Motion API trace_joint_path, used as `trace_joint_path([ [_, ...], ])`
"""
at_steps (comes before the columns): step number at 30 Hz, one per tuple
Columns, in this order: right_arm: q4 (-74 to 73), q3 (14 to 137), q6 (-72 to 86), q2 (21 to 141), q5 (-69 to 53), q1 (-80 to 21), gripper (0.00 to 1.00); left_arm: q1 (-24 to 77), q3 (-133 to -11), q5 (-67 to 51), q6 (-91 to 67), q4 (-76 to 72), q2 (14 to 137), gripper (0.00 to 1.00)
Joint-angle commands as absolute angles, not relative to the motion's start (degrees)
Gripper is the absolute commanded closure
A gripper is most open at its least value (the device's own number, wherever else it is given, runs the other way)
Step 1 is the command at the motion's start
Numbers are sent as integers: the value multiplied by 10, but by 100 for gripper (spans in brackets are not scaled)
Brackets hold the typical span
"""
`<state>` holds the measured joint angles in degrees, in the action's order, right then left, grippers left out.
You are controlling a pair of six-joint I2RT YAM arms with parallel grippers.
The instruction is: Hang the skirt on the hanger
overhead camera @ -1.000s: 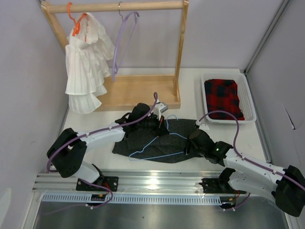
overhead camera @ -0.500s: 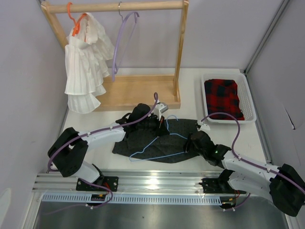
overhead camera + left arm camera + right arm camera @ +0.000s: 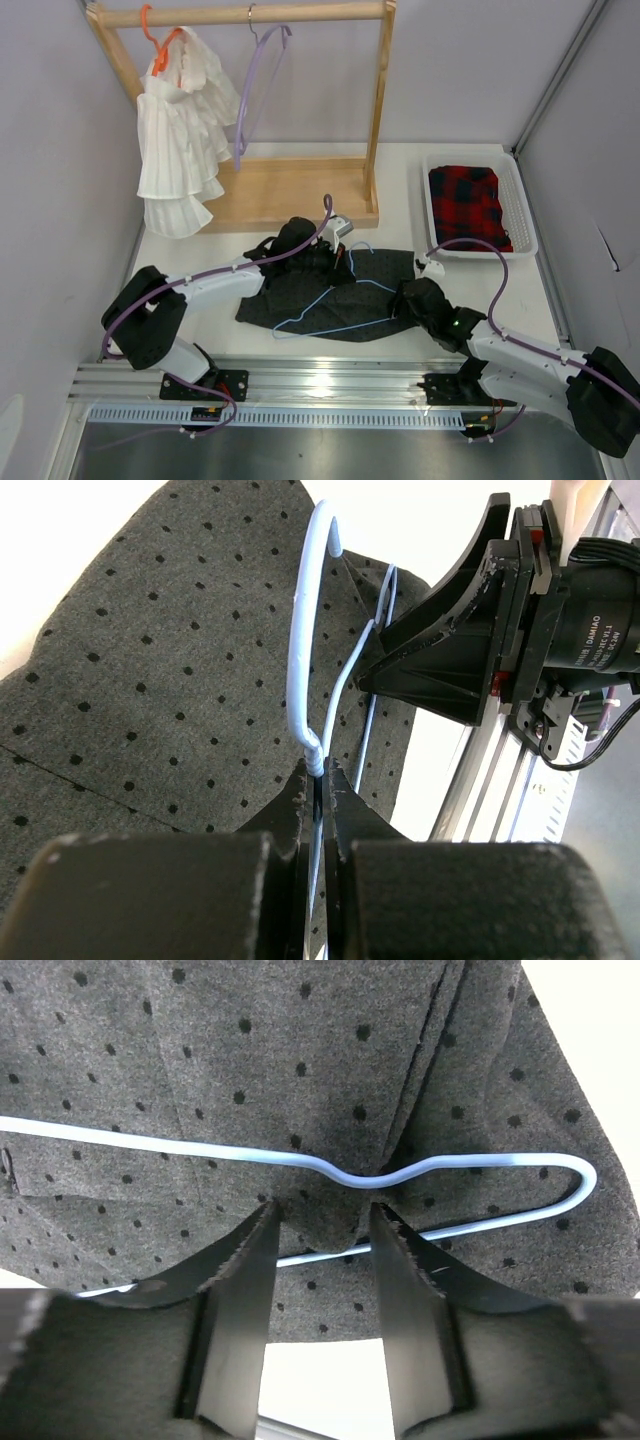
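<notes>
The dark grey dotted skirt (image 3: 300, 295) lies flat on the table in front of the arms. On top of it lies the light-blue wire hanger (image 3: 340, 326). My left gripper (image 3: 340, 265) is shut on the hanger's twisted neck (image 3: 316, 755), and the hook (image 3: 300, 660) curves away over the skirt (image 3: 150, 660). My right gripper (image 3: 400, 305) is at the skirt's right edge, low over the cloth. Its jaws stand apart, with a raised fold of skirt (image 3: 325, 1210) between the tips, just below the hanger's dipped shoulder wire (image 3: 200, 1147).
A wooden rack (image 3: 260, 190) stands at the back, with a white pleated garment (image 3: 180, 130) on an orange hanger (image 3: 155, 40) and a bare purple hanger (image 3: 255, 90). At the right, a white tray (image 3: 530, 230) holds red-and-black plaid cloth (image 3: 470, 205). A metal rail (image 3: 300, 380) runs along the near edge.
My right gripper has crept a little lower and to the right at the skirt's right edge, and its jaws have narrowed slightly. The left arm and the hanger have stayed still.
</notes>
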<state>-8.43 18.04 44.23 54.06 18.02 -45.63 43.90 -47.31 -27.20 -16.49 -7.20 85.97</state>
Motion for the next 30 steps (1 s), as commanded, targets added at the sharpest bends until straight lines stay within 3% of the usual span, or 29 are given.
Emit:
trace_joint_path([
  [1,-34,173,439,539,201,-454,57,437,-468,-272,-155,-80,868,100],
  [5,-20,168,439,533,203,-452,62,436,-477,-268,-149,-73,875,100],
  [8,-26,174,441,528,201,-450,73,436,-481,-262,-144,-67,880,100],
  [9,-46,185,443,524,201,-449,83,436,-482,-259,-144,-68,879,100],
  [10,-61,194,447,513,201,-449,86,436,-483,-258,-142,-69,879,100],
  [15,-193,267,449,494,196,-423,96,435,-482,-243,-138,-88,881,100],
  [30,-308,374,425,476,152,-371,100,395,-454,-214,-134,-134,870,100],
])
